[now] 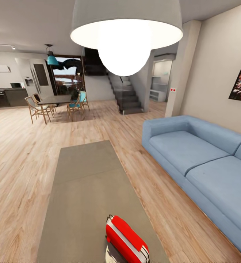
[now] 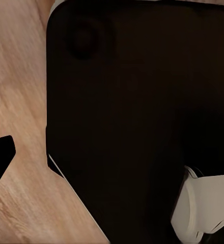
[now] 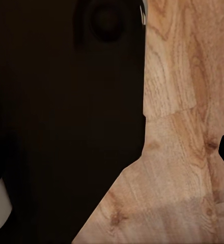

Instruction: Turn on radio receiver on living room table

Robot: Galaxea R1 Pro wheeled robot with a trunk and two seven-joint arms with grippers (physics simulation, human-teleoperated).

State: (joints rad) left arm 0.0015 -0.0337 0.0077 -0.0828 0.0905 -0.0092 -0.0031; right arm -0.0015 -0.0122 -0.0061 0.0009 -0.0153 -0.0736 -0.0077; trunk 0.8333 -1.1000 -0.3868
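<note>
**Radio at the near end of the bench, arms not yet on it**

In both wrist views a dark robot body panel blocks most of the frame above the wood floor (image 3: 183, 152), and a black sliver at each view's edge may be a fingertip; I cannot tell whether either set of fingers is spread or pressed together.

The radio (image 1: 126, 237) sits on the bench (image 1: 84, 182) at its near end, tilted so a broad red face and white trim show. It is partly cut off by the head view's lower edge. A blue sofa (image 1: 204, 160) runs along the bench's right side.

The radio looks like a small, light, rigid plastic shell with a smooth, probably slippery skin. A hard push on a switch would likely slide or tip it. Steadying it across its narrow sides seems safest; the control itself is not visible here.
</note>
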